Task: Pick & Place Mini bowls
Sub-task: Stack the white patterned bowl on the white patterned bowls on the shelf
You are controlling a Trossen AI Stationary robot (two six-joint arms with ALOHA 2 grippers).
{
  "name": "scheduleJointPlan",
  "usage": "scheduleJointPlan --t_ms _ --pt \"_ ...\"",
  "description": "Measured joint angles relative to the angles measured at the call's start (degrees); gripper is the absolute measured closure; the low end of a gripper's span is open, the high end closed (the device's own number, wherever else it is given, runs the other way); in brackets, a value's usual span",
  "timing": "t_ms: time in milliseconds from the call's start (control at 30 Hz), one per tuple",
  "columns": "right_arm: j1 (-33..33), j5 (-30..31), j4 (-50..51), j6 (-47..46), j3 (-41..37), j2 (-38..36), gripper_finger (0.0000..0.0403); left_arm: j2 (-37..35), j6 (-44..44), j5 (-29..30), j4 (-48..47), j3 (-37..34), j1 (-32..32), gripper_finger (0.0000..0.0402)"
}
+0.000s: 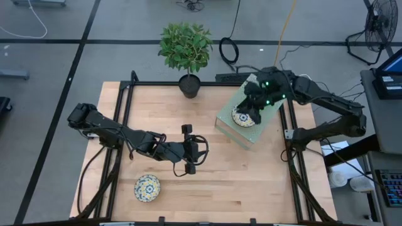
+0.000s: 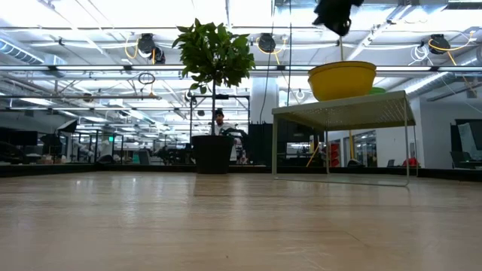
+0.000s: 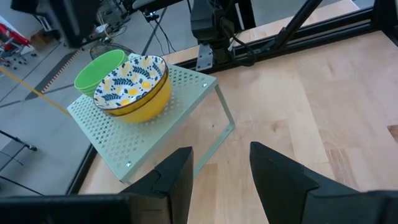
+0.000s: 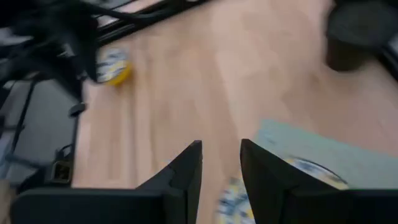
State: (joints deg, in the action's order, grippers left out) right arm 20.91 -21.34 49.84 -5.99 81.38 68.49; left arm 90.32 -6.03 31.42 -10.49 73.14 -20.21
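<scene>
The right gripper [image 1: 254, 108] hangs over the pale green perforated stand [image 1: 227, 119] at the table's far right corner, fingers apart with nothing between them. Below it a floral mini bowl [image 3: 132, 81] sits stacked in a yellow one, a green mini bowl [image 3: 96, 67] just behind. The left gripper [image 1: 189, 149] waits mid-table, fingers apart and empty. Another floral bowl [image 1: 147, 188] rests near the front left edge of the table [image 1: 251, 182].

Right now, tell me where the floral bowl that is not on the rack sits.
In the high view the floral bowl sits alone on the wooden table, near its front left corner, on the left arm's side, apart from the left gripper.
</scene>
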Motion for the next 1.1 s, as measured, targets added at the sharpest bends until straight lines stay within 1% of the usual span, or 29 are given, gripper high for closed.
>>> scheduleJointPlan --t_ms 200,267,433,600,733,900,1000,1033,1100 --pt "-9.32 0.03 -5.01 1.5 -0.26 -0.01 0.0308 0.0 0.36 -0.02 -0.02 0.0 0.0 0.024" --pt "-12.16 0.02 -8.09 1.78 -1.47 -0.07 0.0308 0.0 0.38 -0.02 -0.02 0.0 0.0 0.024" --pt "-18.12 0.0 -11.9 2.18 -4.33 -0.3 0.0308 0.0 0.38 -0.02 -0.01 0.0 0.0 0.024" --pt "-23.1 0.02 -12.67 2.18 -7.18 -0.19 0.0309 0.0 0.38 -0.02 -0.02 0.0 0.0 0.024" --pt "-27.27 0.02 -16.98 2.18 -11.65 -0.59 0.0308 0.0 0.61 -0.09 -0.02 0.0 0.0 0.024" --pt "-32.8 0.0 -28.92 2.23 -20.0 -1.16 0.0309 0.0 2.15 -0.11 -0.05 0.0 0.0 0.024" --pt "-36.17 -0.02 -39.55 3.99 -25.67 -1.07 0.0309 0.0 7.17 -0.52 -0.7 0.0 -0.01 0.024" --pt "-37.23 -0.03 -42.7 4.81 -27.38 -1.07 0.0308 0.0 9.4 -1.76 -2.19 0.0 -0.07 0.024" --pt "-39.04 -0.02 -49.2 6.65 -29.9 -1.07 0.0307 -0.03 12.52 -6.14 -7.59 0.02 -0.27 0.024"
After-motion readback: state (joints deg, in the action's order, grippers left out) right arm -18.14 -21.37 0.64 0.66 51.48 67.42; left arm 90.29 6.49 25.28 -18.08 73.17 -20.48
